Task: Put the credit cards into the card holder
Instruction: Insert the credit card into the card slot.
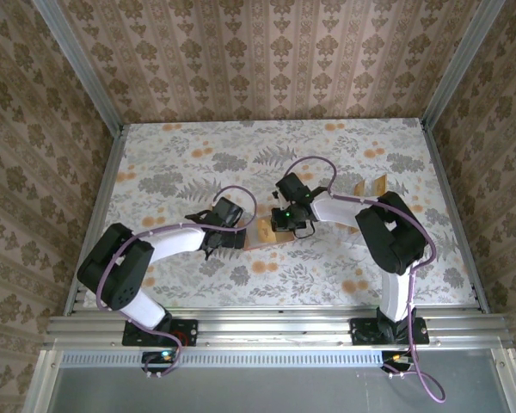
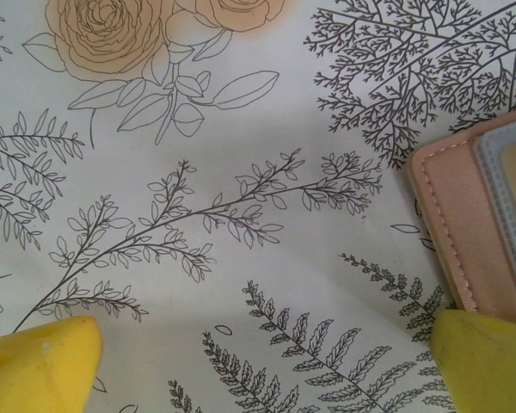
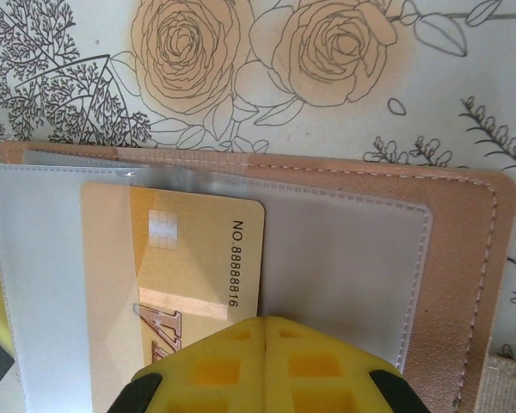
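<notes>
Terracotta leather lies to the right of my right pincer (image 3: 267,340). The card holder (image 3: 464,258) is open and flat on the flowered table (image 3: 464,77), with its clear pocket (image 3: 344,258) facing up. My two yellow pads (image 3: 327,370) are pressed together with no gap. Their tips rest on one credit card (image 3: 198,249), which runs out from under them and away from me. The card's left strip looks paler, as if beneath the clear sheet, and the rest is brighter. I cannot tell how deep it sits.

The step in hand, by my reading, is to seat this card in the pocket.

1. Keep the pads closed and the pressure light, so the card slides rather than buckles.
2. Push straight, parallel to the holder's stitched edge. A skewed push would likely jam a corner against the stitching.
3. Brace the holder against the push. My left pincer (image 2: 262,370) is spread wide and grips nothing. The holder's corner lies just beside its right pad (image 2: 482,361), a good place for bracing.
4. Lift off only once the card's near edge has passed the pocket mouth.

Count:
- Card holders: one.
- Cards under my pads: one.
- Beyond my right pincer and off to its right, well apart from it: two tan pieces (image 1: 361,188). They are too small to tell whether each is one card or several.
</notes>
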